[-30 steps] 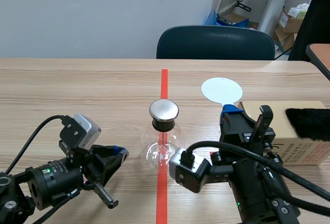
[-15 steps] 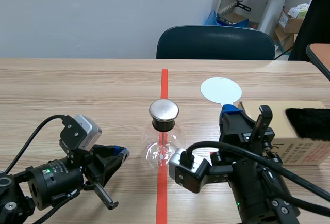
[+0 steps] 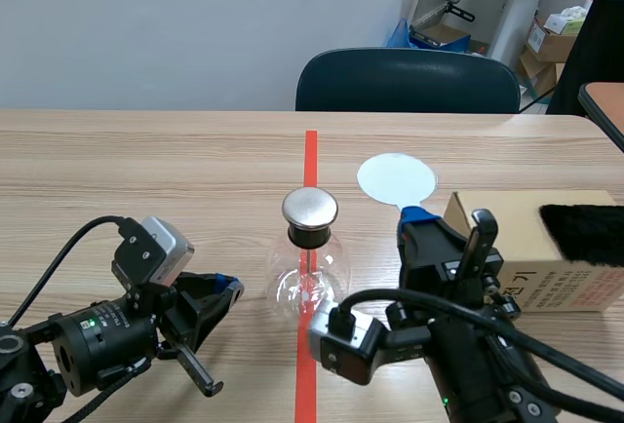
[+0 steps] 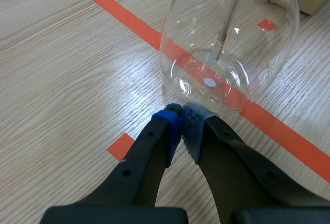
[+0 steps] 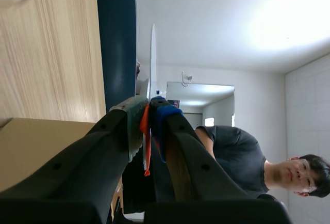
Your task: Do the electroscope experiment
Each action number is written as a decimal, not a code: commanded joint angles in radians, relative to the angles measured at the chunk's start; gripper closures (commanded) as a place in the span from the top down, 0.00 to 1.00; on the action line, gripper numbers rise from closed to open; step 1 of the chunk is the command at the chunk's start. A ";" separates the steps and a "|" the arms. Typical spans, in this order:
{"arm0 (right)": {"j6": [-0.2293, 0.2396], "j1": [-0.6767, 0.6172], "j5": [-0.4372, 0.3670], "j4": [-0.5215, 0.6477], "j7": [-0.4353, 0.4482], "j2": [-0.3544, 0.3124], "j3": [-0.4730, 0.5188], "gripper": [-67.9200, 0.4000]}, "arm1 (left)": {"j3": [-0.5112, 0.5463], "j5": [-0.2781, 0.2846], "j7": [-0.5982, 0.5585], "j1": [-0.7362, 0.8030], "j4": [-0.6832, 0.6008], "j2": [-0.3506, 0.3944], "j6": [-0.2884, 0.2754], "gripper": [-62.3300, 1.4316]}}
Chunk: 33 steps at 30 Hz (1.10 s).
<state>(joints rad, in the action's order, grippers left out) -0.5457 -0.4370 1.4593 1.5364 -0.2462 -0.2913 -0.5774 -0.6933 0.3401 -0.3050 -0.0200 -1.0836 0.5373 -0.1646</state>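
right gripper (image 5: 149, 113) pinching the white disc (image 3: 395, 177) by a thin orange-red strip, probably its handle, though the view is poor; disc stands past the fingertips, near the electroscope (image 3: 310, 277) on the right arm's side, about level with its metal cap (image 3: 310, 207), not touching; left gripper (image 4: 181, 126) pressed together on nothing, tips just beside the electroscope's glass base; electroscope upright on the desk (image 3: 146, 170); disc looks light, thin and stiff, so hold it by the handle; glass bulb likely fragile and slick, so only touch it low down and gently
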 commanded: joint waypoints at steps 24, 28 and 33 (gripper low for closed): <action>-0.031 0.001 0.002 0.040 0.227 -0.005 0.008 0.02 | 0.002 0.002 -0.021 -0.009 -0.009 -0.005 -0.003 0.07; -0.031 -0.001 0.002 0.040 0.272 -0.005 0.008 0.02 | 0.002 0.003 -0.020 -0.008 -0.009 -0.005 -0.003 0.07; -0.031 -0.001 0.002 0.040 0.299 -0.005 0.008 0.02 | 0.002 0.003 -0.019 -0.008 -0.009 -0.005 -0.003 0.07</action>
<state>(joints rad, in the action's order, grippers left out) -0.5640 -0.4438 1.4597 1.5513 0.0559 -0.2913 -0.5774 -0.6933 0.3401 -0.3084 -0.0200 -1.0836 0.5373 -0.1646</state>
